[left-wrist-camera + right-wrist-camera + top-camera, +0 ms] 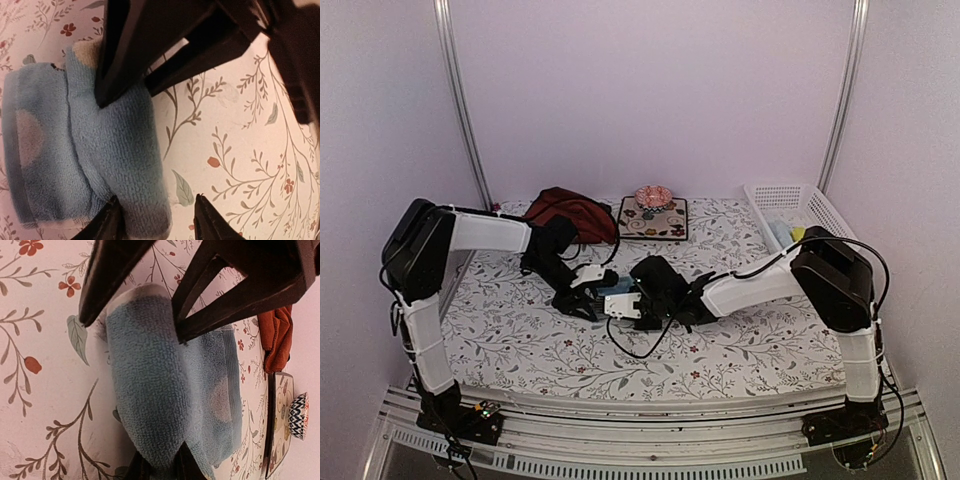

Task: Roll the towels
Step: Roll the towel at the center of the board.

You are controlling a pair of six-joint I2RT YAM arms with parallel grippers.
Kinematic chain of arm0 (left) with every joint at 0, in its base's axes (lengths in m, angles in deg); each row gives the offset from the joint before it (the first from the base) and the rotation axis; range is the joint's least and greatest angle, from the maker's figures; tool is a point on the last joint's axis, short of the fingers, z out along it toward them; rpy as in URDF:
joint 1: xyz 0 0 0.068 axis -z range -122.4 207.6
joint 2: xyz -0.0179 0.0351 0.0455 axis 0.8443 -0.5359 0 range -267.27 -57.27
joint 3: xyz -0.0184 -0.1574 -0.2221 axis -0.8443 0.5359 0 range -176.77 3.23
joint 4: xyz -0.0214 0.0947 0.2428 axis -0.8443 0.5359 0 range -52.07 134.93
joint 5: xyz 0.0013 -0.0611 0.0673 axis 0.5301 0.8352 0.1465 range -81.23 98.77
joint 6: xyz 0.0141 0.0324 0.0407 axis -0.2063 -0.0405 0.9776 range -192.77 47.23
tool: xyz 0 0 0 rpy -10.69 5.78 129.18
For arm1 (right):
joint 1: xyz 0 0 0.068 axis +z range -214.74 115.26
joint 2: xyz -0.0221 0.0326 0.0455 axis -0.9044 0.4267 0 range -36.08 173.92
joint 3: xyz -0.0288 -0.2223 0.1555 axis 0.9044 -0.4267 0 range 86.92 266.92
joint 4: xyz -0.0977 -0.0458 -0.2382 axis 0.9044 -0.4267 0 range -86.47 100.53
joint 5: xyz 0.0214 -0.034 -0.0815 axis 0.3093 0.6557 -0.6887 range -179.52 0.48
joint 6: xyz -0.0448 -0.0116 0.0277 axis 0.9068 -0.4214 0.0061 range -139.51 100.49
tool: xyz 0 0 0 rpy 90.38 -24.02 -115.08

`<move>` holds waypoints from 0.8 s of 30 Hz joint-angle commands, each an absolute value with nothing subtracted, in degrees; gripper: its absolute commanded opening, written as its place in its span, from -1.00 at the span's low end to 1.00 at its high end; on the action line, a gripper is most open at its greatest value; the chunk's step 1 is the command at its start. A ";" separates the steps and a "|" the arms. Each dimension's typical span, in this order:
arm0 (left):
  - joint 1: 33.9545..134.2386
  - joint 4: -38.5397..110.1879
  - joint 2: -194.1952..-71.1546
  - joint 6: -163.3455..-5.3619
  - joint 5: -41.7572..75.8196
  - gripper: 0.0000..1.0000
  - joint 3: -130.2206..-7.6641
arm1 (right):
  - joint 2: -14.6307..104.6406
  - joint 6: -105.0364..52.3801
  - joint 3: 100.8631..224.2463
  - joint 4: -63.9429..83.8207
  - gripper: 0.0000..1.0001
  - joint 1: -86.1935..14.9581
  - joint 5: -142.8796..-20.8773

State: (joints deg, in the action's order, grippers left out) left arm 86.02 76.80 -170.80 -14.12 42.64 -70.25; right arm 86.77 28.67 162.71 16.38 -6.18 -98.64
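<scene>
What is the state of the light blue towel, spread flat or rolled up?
Rolled, at least partly: the light blue towel forms a thick rounded bundle, with a flatter layer beside it.

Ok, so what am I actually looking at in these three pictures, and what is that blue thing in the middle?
Two robot arms, the left arm and the right arm, are bolted at the table's near edge. The wide picture comes from a camera above and behind them. Each close-up comes from a camera on one wrist, looking past that arm's own hand. On the flowered table covering lies a light blue towel, seemingly partly rolled. The right hand pinches one end of it; the left hand stands open at the other end, gripping nothing. Further back are a dark red towel, a square floral mat with a small patterned object on it, and a white basket with yellow and pale blue items inside.
</scene>
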 commanded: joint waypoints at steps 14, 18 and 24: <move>81.96 43.70 -140.53 -7.05 41.13 0.15 -36.66 | 94.26 16.21 178.05 -14.36 -0.85 -7.50 -79.87; 82.78 36.77 -138.20 -4.42 41.39 0.14 -30.60 | 96.79 14.35 183.80 -20.35 -0.83 -8.23 -75.61; 86.05 26.92 -137.33 -3.05 37.46 0.12 -24.79 | 101.90 11.32 191.43 -27.72 -0.79 -10.21 -70.31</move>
State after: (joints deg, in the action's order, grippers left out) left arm 83.73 37.22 -138.46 -4.94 39.36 -27.34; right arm 96.17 14.86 189.07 -15.81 -9.44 -77.44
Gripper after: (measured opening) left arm 0.564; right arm 0.118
